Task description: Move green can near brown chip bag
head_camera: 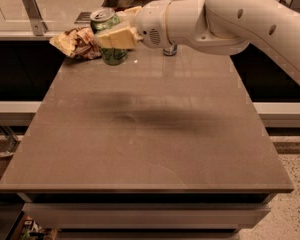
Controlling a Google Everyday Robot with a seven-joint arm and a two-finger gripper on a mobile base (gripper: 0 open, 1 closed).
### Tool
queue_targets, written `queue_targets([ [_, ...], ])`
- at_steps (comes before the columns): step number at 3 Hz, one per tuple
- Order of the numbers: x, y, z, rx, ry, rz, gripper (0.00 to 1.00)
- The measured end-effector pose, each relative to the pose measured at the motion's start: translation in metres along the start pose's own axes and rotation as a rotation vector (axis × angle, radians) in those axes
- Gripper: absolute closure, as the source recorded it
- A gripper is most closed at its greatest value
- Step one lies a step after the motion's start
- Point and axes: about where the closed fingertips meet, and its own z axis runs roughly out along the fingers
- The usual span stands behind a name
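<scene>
The green can point(109, 54) is upright above the far left of the table, its silver top showing. My gripper point(115, 34) is shut on the green can, its tan fingers point(117, 37) wrapped around the can's upper half. The can's base is clear of the table. The brown chip bag point(76, 42) lies crumpled at the far left corner, just left of the can and almost touching it. My white arm reaches in from the upper right.
The base of a blue and silver can point(170, 50) shows behind my wrist at the table's far edge. The brown table point(150, 134) fills the view. A counter with a metal bracket point(32, 9) runs behind the table.
</scene>
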Motion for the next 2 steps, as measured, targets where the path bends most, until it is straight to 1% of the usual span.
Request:
queue_targets([
  [2, 0.013, -0.032, 0.027, -0.024, -0.008, 0.053, 1.0],
])
